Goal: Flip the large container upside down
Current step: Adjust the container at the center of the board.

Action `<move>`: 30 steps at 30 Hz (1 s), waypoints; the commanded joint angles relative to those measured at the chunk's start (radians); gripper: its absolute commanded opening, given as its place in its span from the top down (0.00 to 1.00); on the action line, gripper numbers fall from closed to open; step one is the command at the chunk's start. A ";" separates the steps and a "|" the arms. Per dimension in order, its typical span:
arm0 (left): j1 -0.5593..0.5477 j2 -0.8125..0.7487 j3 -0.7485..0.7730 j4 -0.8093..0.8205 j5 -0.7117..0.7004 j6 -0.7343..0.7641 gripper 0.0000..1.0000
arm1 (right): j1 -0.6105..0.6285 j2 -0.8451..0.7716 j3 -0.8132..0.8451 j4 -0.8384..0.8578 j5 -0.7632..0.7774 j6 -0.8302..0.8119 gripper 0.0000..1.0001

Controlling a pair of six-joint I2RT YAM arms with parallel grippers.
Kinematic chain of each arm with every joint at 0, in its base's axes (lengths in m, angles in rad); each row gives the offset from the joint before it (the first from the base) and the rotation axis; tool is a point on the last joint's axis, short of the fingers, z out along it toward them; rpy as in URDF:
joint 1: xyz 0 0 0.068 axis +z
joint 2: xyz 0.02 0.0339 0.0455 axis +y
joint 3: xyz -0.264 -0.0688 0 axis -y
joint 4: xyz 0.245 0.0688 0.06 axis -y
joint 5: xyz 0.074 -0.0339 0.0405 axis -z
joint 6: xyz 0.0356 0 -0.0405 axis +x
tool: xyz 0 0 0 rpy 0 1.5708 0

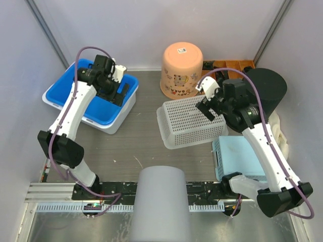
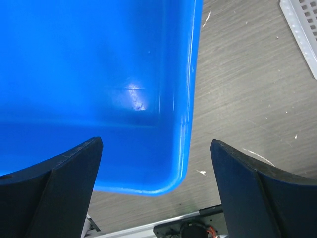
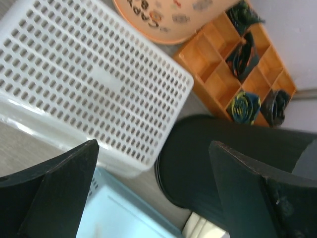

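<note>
A large blue tub [image 1: 86,98] stands upright and open at the back left, nested in a white tub. My left gripper [image 1: 120,93] is open and empty, hovering over the tub's near right corner. In the left wrist view the blue rim [image 2: 185,114] runs between the fingers of my left gripper [image 2: 156,148], one over the inside and one over the table. My right gripper [image 1: 209,108] is open and empty above the right end of a white perforated basket [image 1: 189,121], which lies bottom up. The right wrist view shows my right gripper [image 3: 153,148] and the basket [image 3: 89,84].
An orange pot [image 1: 182,68] stands bottom up at the back. A wooden organiser [image 1: 227,65] and a black round bin [image 1: 270,88] are at the back right. A light blue container [image 1: 237,156] lies by the right arm. A grey cylinder [image 1: 161,201] stands at the front.
</note>
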 commanded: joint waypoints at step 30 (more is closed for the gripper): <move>-0.012 0.204 0.009 0.095 -0.014 -0.013 0.31 | -0.160 -0.167 -0.091 -0.069 -0.178 0.023 0.00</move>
